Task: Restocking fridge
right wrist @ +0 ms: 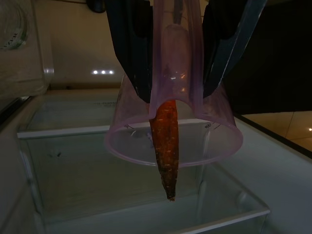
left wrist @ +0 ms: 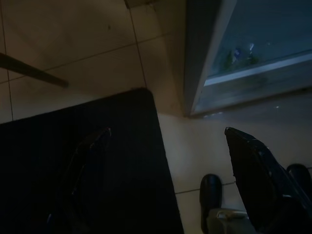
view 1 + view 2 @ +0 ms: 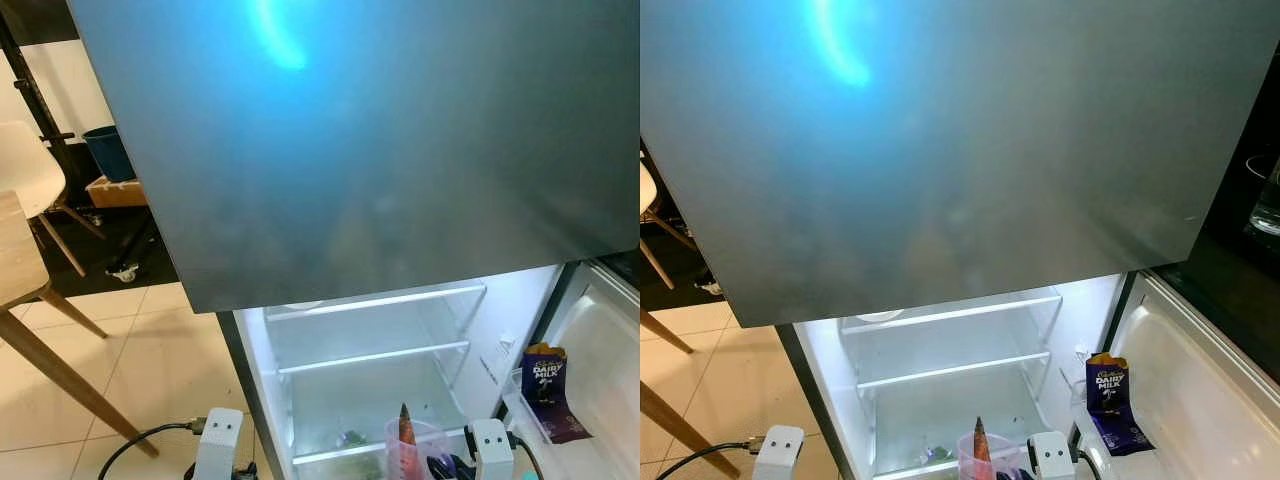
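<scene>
The fridge's lower compartment (image 3: 375, 355) stands open and lit, with glass shelves. My right gripper (image 1: 176, 92) is shut on the handle of a pink see-through measuring cup (image 3: 415, 445), held in front of the lower shelves. An orange carrot (image 1: 165, 141) lies in the cup and its tip pokes out past the rim. Some greens (image 3: 350, 440) lie on a low shelf behind it. My left gripper (image 2: 167, 131) hangs open over the tiled floor, beside the fridge's bottom corner (image 2: 200, 92), with nothing between its fingers.
The grey upper fridge door (image 3: 380, 140) looms shut overhead. The lower door (image 3: 1200, 400) swings open to the right, with a purple Dairy Milk bar (image 3: 545, 380) on its shelf. A wooden table (image 3: 15, 260) and white chair (image 3: 25, 170) stand left.
</scene>
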